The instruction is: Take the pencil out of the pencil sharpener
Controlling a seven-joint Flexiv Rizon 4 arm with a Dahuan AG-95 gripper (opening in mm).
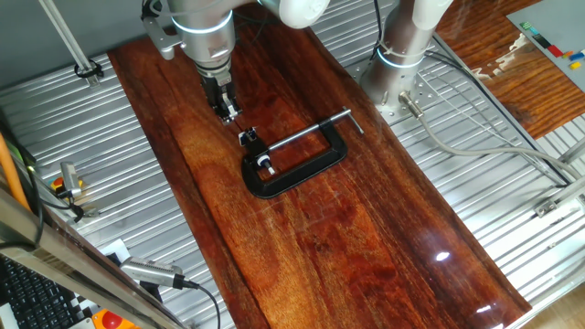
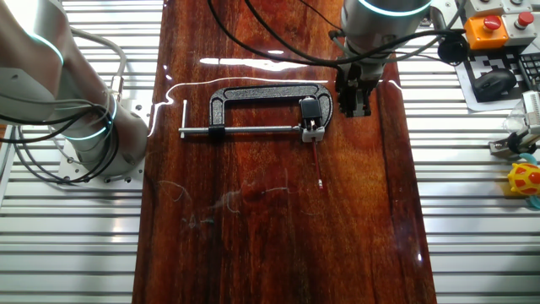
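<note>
Bare dark wood of the tabletop board (image 2: 278, 253) fills the foreground of the other fixed view. On it lies a black C-clamp (image 2: 253, 93) with its silver screw rod (image 2: 253, 129) running crosswise.

The pencil sharpener (image 2: 313, 127), a tiny black and silvery-white block, sits at the clamp's jaw end, touching the tip of the rod. The pencil (image 2: 318, 160) is seated in it. It is a thin dark stick whose long axis runs roughly square to the clamp's rod. It points away from the clamp's frame and toward this camera, and its free end shows a reddish speck.

In one fixed view the same sharpener (image 1: 248, 138) sits at the rod's end, and the pencil (image 1: 235, 122) shows only as a faint line slanting away from the clamp toward the gripper (image 1: 225, 110).

The gripper (image 2: 354, 105) hangs just beside the clamp's jaw end, on the side away from the screw handle, and holds nothing. Its dark fingers (image 2: 346, 100) point down at the board, and I cannot tell whether they are parted or closed.

An orange box with a red button (image 2: 487, 25) stands well off from the clamp. Any lettering there is too small to read.
</note>
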